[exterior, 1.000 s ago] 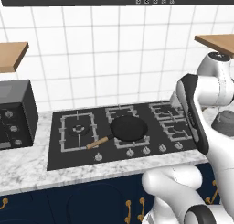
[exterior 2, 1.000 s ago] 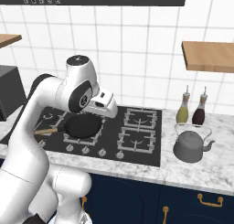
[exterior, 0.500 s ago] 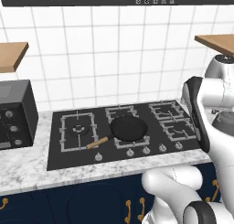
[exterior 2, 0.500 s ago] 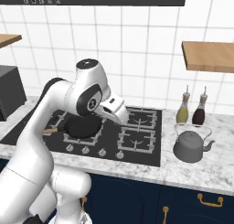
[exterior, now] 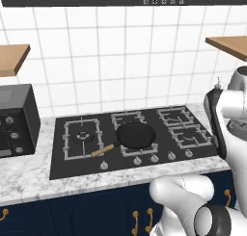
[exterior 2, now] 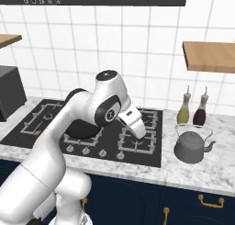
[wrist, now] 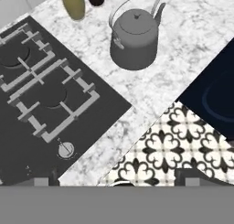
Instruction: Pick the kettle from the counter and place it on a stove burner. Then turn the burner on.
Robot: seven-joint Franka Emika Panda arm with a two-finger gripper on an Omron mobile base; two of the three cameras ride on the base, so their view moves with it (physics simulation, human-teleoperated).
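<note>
Reaching toward the kettle (exterior 2: 192, 147) on the counter (exterior 2: 215, 173), the wide-open, empty gripper (exterior 2: 137, 129) must next descend onto its handle.

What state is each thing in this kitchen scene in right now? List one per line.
kettle: upright on the counter, right of the cooktop, not held.
frying pan: resting on the middle burners.
stove burner: bare, nothing on it.
two bottles: upright behind the kettle.
pincer: open, holding nothing.

A white-grey marbled stone counter (exterior 2: 193, 170) carries a black glass cooktop (exterior 2: 151, 154), a squat dull-grey metal kettle (exterior 2: 191, 146) standing just beside the cooktop, two slim bottles (exterior 2: 193, 110) behind the kettle, and a black boxy appliance (exterior: 17, 119).
</note>
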